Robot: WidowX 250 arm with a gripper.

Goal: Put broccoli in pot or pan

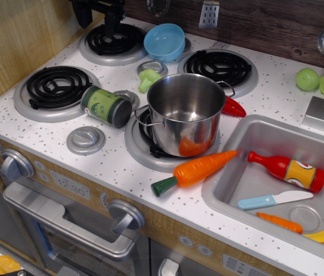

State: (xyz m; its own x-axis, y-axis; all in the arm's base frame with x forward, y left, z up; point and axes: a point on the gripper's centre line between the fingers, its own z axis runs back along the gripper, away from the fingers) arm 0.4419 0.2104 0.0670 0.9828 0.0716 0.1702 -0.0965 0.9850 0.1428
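The broccoli [149, 78] is a small pale-green lumpy toy lying on the stovetop between the burners, just behind and left of the pot. The pot [185, 112] is a shiny steel cylinder with two loop handles, standing empty on the front right burner. My gripper [99, 11] is a dark shape at the top left, above the back left burner, well away from the broccoli. Its top is partly cut off by the frame edge, but its fingers are in view, open and empty.
A light-blue bowl [164, 41] sits behind the broccoli. A dark green can [105, 106] lies left of the pot. A carrot [197, 171] lies in front of it, a red pepper [232, 107] to its right. The sink [236, 198] holds a bottle, a knife and more.
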